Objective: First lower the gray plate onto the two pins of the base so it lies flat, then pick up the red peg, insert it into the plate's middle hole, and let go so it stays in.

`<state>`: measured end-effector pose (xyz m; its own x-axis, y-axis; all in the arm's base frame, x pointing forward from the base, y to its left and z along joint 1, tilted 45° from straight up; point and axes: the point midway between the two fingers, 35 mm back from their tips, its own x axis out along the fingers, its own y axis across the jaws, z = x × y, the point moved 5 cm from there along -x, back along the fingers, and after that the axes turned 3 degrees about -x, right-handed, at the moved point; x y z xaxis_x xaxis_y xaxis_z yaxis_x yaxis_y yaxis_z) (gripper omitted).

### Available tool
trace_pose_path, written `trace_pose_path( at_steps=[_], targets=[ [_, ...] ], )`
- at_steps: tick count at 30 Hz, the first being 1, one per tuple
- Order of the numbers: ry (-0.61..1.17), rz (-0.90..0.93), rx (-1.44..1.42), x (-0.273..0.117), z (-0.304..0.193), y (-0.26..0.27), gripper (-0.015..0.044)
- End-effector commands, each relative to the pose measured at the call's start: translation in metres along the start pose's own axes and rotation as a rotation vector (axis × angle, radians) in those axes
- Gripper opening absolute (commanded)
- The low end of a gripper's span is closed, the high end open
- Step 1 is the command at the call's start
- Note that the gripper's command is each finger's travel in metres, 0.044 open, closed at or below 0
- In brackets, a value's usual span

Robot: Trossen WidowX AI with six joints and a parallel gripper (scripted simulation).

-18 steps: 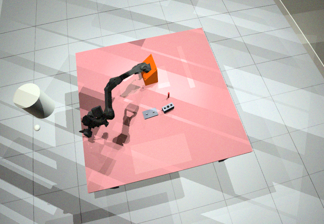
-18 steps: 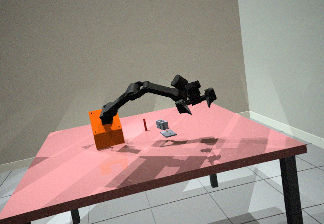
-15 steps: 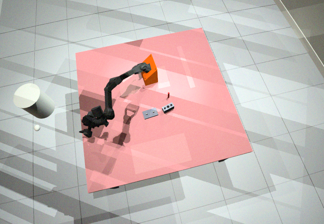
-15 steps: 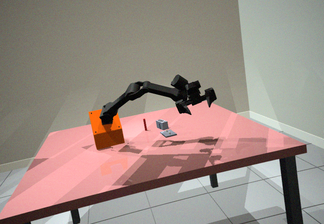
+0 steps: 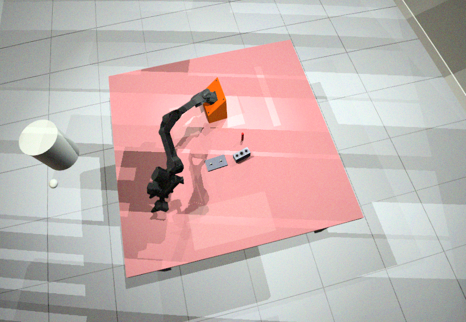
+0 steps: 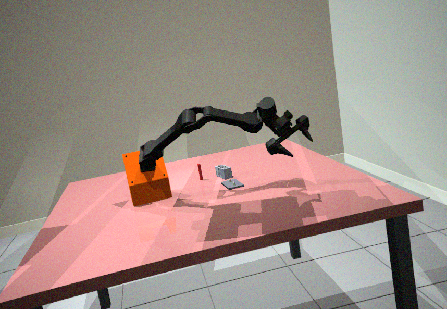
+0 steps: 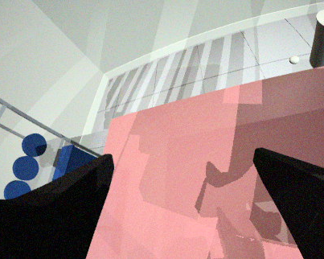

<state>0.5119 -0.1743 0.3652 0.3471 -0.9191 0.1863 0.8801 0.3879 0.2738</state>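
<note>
My gripper (image 6: 290,139) hangs in the air with its fingers spread almost as wide as they go and nothing between them. In the wrist view I see my two dark fingertips framing bare pink table (image 7: 166,171), with the floor and wall beyond; none of the task's parts show there, so I am pointed away from them.

Back toward my mount lie the parts. In the top view the gripper (image 5: 159,194) is over the table's near-left area, and the base (image 5: 216,162), a flat gray slab with two small pins standing up from it, lies to its right and a little farther in. Just beyond the base, apart from it, sits the gray plate (image 5: 241,155). It looks like a thick block lying flat with its holes facing up; its long axis runs roughly in line with the base's. Farther still stands the red peg (image 5: 243,136), upright, well apart from both. Last comes the orange mount block (image 5: 216,102) that carries my arm.

I judge that nothing of the task is done yet. The plate is my first target, so I must swing back toward my mount, turn my wrist downward, and set my fingers across the plate's short width.
</note>
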Motion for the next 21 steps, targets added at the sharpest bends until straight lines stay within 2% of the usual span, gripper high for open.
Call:
trace_pose_path(
  at_steps=[1,11,21],
  targets=[
    [0.156,0.103,0.015,-0.039,-0.048,0.027,0.044],
    [0.509,0.207,0.003,-0.14,-0.145,0.048,0.044],
    [0.838,0.145,-0.077,-0.257,-0.221,0.018,0.044]
  ],
)
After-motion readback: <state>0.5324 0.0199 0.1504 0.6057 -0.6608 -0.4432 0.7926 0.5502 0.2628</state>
